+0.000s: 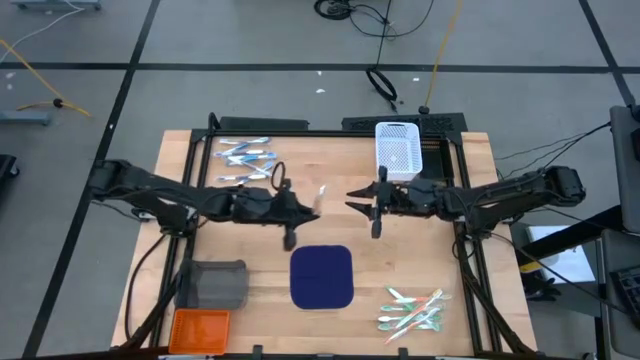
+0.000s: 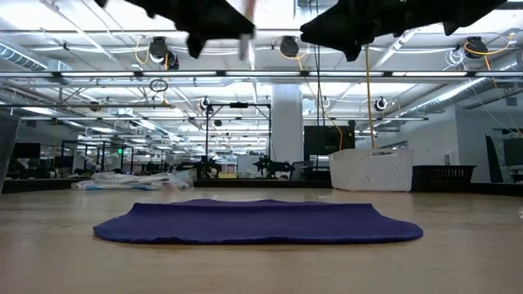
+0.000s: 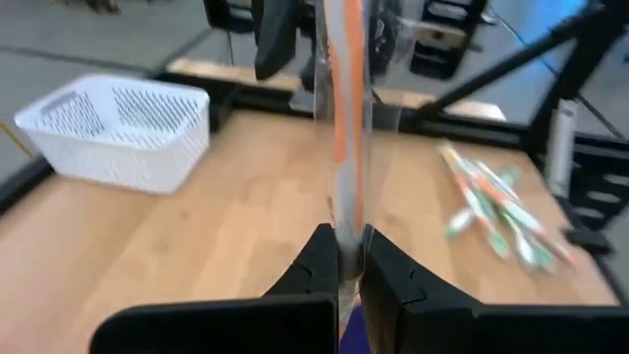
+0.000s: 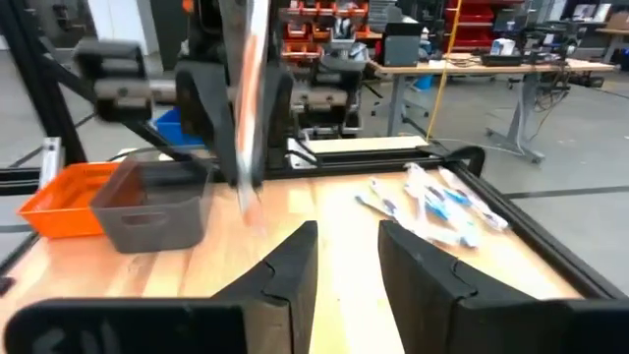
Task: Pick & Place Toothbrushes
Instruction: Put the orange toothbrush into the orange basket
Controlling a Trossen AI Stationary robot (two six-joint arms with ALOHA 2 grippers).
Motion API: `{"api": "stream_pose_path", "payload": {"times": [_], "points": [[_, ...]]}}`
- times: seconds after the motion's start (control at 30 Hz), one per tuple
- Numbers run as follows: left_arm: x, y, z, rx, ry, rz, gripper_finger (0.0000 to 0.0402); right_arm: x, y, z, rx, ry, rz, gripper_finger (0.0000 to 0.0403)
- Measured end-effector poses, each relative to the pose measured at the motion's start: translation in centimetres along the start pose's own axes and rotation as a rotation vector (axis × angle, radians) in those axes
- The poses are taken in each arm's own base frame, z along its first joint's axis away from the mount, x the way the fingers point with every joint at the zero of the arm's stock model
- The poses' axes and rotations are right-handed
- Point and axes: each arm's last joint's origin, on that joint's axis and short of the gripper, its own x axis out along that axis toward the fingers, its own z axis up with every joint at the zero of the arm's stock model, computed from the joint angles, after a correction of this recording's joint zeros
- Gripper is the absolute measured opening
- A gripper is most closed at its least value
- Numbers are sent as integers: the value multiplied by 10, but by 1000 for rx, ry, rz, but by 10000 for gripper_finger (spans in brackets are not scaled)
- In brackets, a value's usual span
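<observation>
With the left gripper point(image 3: 349, 261) pinching only the bottom end of an orange-and-white toothbrush point(image 3: 344, 118) high above the surface point(image 1: 330, 225), and the right gripper point(image 4: 346, 258) parted, empty, the brush may pivot and slip loose.

Navy mat point(image 1: 321, 277), white perforated basket point(image 1: 397, 151), orange tray point(image 1: 198, 328), grey bin point(image 1: 215, 284), blue-and-white toothbrushes point(image 1: 245, 159)

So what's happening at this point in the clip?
The left gripper is shut on an orange-and-white toothbrush, held upright above the middle of the table. The right gripper faces it with open jaws, holding nothing. The navy mat lies bare. One toothbrush pile sits far left, another near right, across from the white basket and grey bin respectively.
</observation>
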Motion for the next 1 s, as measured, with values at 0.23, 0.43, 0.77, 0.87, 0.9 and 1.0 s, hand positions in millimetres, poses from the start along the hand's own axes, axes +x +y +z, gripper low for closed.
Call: {"api": "stream_pose_path", "payload": {"times": [0.23,0.43,0.77,0.87,0.9,1.0], "points": [[-53,-16,-1,-106,139,-59,10,-3,15,-1,1,5,58,105],[-87,-31,-9,-227,250,-116,21,-6,29,-2,-4,10,114,105],[-116,-52,-34,-366,482,-126,11,-14,52,-3,61,23,211,105],[-122,-60,-39,-413,541,-152,22,-17,60,-4,57,27,241,105],[-125,-62,-41,-429,568,-155,23,-18,62,-4,59,29,250,105],[-133,-69,-48,-488,636,-153,13,-21,68,-6,87,42,275,105]]}}
